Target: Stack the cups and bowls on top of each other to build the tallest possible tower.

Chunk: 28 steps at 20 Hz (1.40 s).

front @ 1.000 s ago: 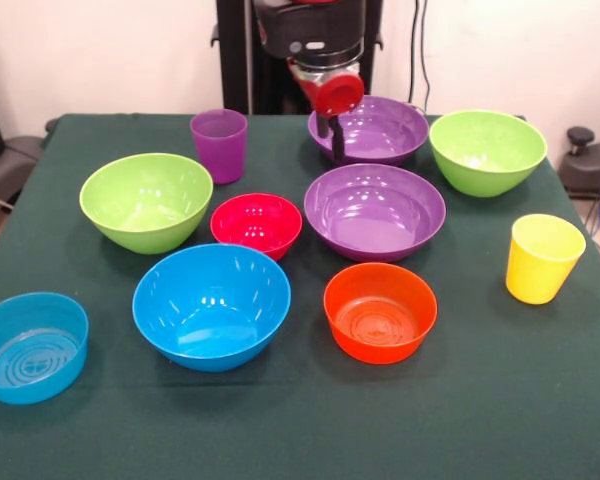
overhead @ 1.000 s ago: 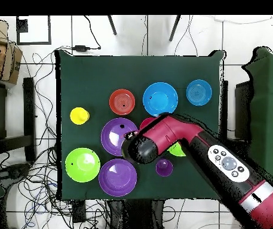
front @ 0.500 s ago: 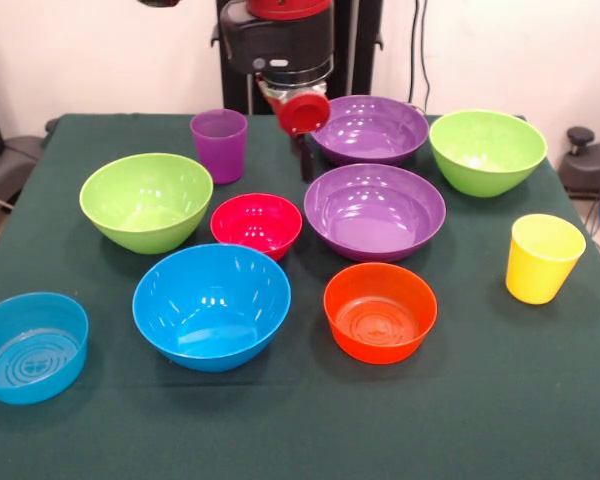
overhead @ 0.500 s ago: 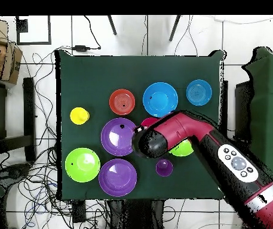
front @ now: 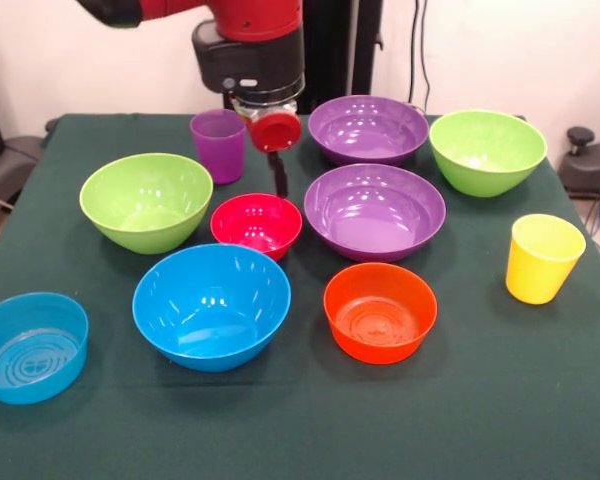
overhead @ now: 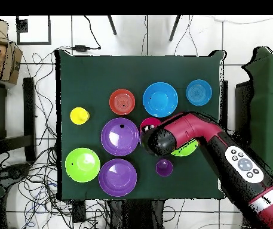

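My gripper (front: 278, 178) hangs just behind the red-pink bowl (front: 257, 223), to the right of the purple cup (front: 219, 143), and holds nothing I can see. Two purple bowls (front: 369, 128) (front: 375, 210) sit to its right. Lime bowls stand at the left (front: 146, 200) and far right (front: 487, 150). Nearer the front are the large blue bowl (front: 211, 305), the orange bowl (front: 380, 311), the small blue bowl (front: 30, 345) and the yellow cup (front: 543, 257). Every piece stands alone; no tower shows. From overhead the arm (overhead: 162, 140) covers part of the red-pink bowl (overhead: 146, 124) and one lime bowl (overhead: 188, 149).
The green table cloth (front: 500, 400) has bare room along the front edge and at the front right. Cables and floor tiles surround the table (overhead: 91, 71) in the overhead view. Another green-covered table (front: 592, 160) stands off the right side.
The arm has swung left in the front view, from above the far purple bowl's rim to the gap between the purple cup and the red-pink bowl. No cup or bowl has moved.
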Each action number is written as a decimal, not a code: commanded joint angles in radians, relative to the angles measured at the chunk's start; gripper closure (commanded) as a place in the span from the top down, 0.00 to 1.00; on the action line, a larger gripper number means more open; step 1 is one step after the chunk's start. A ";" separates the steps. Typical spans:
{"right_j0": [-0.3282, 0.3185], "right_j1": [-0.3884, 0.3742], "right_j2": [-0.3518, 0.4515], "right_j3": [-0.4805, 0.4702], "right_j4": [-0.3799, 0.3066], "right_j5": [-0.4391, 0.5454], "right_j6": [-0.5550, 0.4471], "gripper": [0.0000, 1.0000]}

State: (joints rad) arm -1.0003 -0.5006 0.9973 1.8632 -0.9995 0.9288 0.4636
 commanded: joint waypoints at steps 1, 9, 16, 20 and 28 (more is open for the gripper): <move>0.011 0.106 -0.107 -0.081 -0.133 0.016 -0.392 1.00; 0.023 0.132 -0.156 -0.070 -0.185 -0.024 -0.389 1.00; 0.025 0.150 -0.182 -0.060 -0.220 -0.052 -0.371 1.00; 0.029 0.153 -0.195 -0.057 -0.235 -0.051 -0.365 1.00; 0.081 0.085 -0.238 -0.023 -0.275 -0.093 -0.141 1.00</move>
State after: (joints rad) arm -0.9852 -0.3773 0.8486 1.8500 -1.1726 0.9084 0.3174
